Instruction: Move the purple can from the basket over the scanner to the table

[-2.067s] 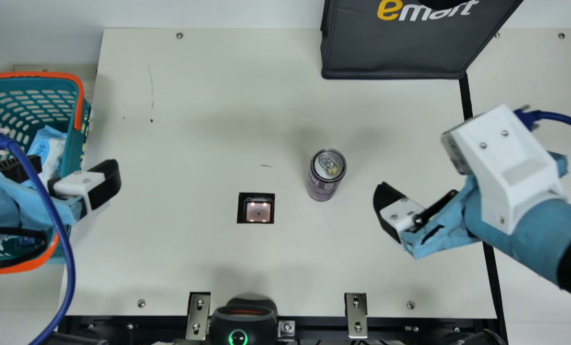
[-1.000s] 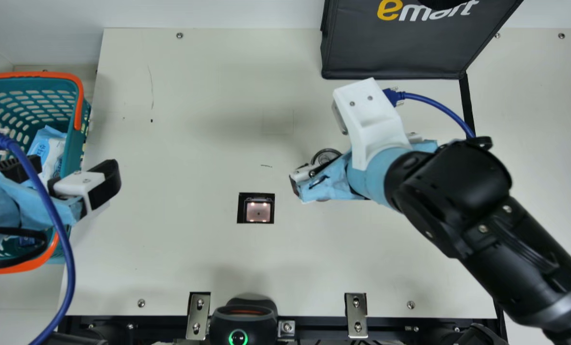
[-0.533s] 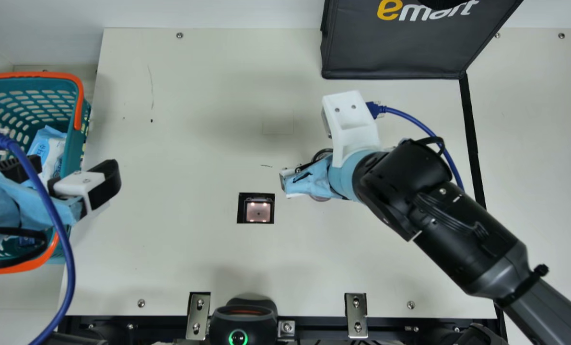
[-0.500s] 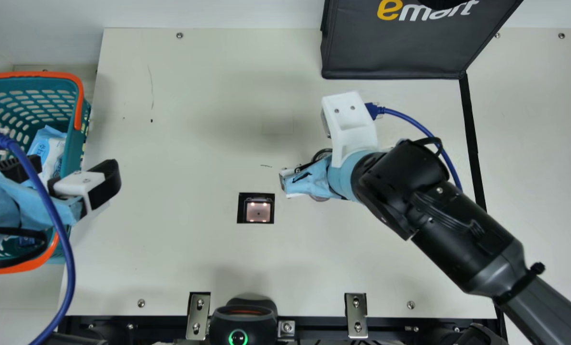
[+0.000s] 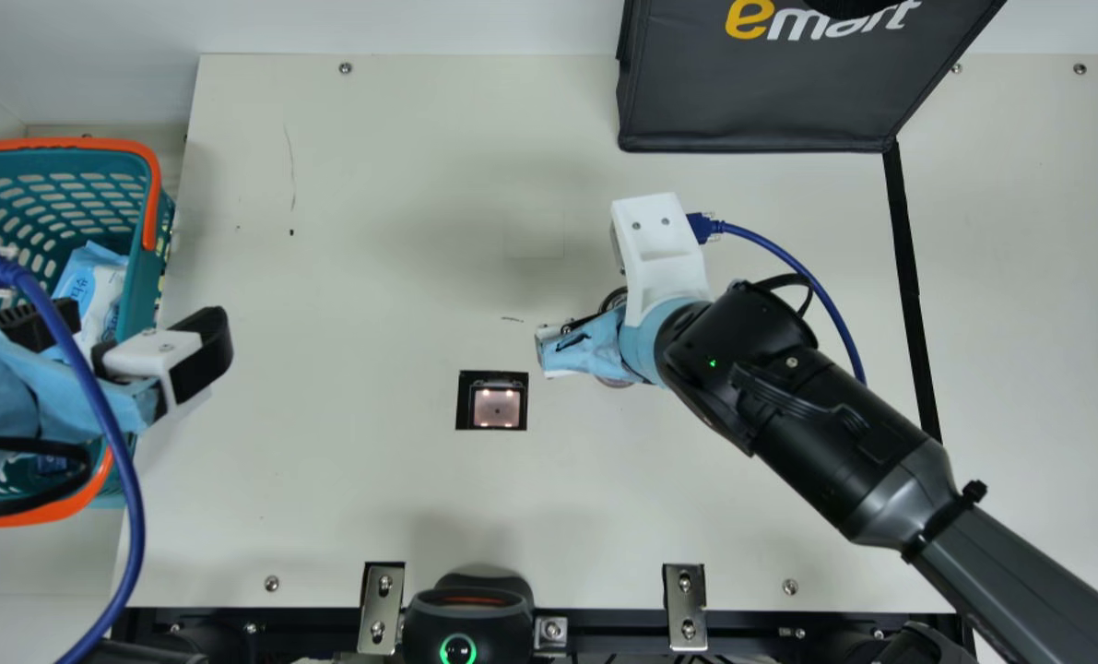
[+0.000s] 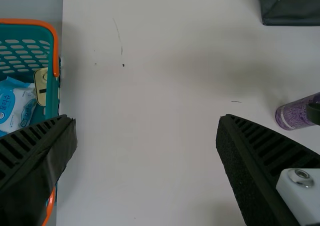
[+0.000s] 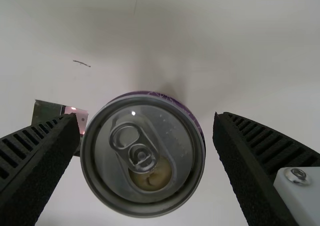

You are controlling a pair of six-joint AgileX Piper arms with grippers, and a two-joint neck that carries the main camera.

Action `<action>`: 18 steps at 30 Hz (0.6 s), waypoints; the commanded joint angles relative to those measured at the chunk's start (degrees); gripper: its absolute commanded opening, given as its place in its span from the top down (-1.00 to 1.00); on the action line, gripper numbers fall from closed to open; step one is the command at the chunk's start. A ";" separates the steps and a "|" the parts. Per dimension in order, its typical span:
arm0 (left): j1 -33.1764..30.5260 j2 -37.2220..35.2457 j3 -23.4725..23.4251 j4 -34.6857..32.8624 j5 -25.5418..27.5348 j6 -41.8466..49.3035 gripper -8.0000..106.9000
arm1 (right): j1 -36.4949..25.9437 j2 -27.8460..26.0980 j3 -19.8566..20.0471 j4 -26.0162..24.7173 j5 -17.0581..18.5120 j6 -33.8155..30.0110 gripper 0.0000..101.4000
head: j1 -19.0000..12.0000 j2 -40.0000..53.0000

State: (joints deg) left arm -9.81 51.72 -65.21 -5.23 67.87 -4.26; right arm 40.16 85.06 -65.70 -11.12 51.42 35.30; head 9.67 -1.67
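Note:
In the main view my right gripper [image 5: 587, 349] is over the purple can [image 5: 613, 300] and covers most of it. The right wrist view has the can [image 7: 142, 156] upright between the open fingers of my right gripper [image 7: 146, 123], a gap showing on one side. Its purple side [image 6: 296, 114] also appears in the left wrist view. The scanner window [image 5: 496, 407] lies in the table, left of the can. My left gripper [image 5: 138, 318] stands open at the basket's [image 5: 74, 145] right edge; its own view shows nothing between the fingers of the left gripper [image 6: 147, 121].
A blue-white wipes pack [image 5: 99, 281] lies in the basket, and a yellowish item [image 6: 41, 86] is beside it in the left wrist view. A dark bag [image 5: 761, 101] stands at the table's back right. A black device [image 5: 468, 613] sits at the front edge.
My right arm has come in from the right to the can, lately shifting only a little leftward and toward the front. The left arm and the can have kept their places.

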 commanded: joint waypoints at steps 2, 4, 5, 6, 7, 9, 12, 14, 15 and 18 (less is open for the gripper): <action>0.00 0.00 0.00 0.00 0.00 0.00 -0.71 | 0.18 0.20 0.07 -0.52 -0.09 0.47 -0.61 | -1.75 0.09; 0.00 0.00 0.00 0.00 0.00 0.00 -0.71 | 0.41 0.34 -0.05 -1.07 0.17 0.77 -0.35 | -1.75 0.09; 0.00 0.00 0.00 0.00 0.00 0.00 -0.71 | 0.56 0.39 -0.15 -1.35 0.37 0.92 -0.22 | -1.75 0.09; 0.00 0.00 0.00 0.00 0.00 0.00 -0.71 | 0.72 0.41 -0.27 -1.62 0.62 1.08 -0.08 | -1.75 0.09; 0.00 0.00 0.00 0.00 0.00 0.00 -0.71 | 0.90 0.41 -0.47 -1.92 0.96 1.24 0.05 | -1.75 0.09; 0.00 0.00 0.00 0.00 0.00 0.00 -0.71 | 1.23 0.37 -0.98 -2.65 1.66 1.61 0.31 | -1.75 0.09; 0.00 0.00 0.00 0.00 0.00 0.00 -0.71 | 1.71 0.08 -2.27 -3.69 3.17 2.23 0.71 | -1.75 0.09; 0.00 0.00 0.00 0.00 0.00 0.00 -0.71 | 1.87 -0.26 -3.50 -4.16 4.40 2.42 0.97 | -1.75 0.09; 0.00 0.00 0.00 0.00 0.00 0.00 -0.71 | 1.86 -0.44 -4.19 -4.33 5.04 2.39 1.00 | -1.75 0.09; 0.00 0.00 0.00 0.00 0.00 0.00 -0.71 | 1.62 -0.99 -6.69 -4.57 7.14 1.97 1.00 | -1.75 0.09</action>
State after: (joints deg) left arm -9.81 51.72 -65.21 -5.23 67.87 -4.26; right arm 41.92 84.17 -71.22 -15.57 57.54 37.61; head 9.58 -1.67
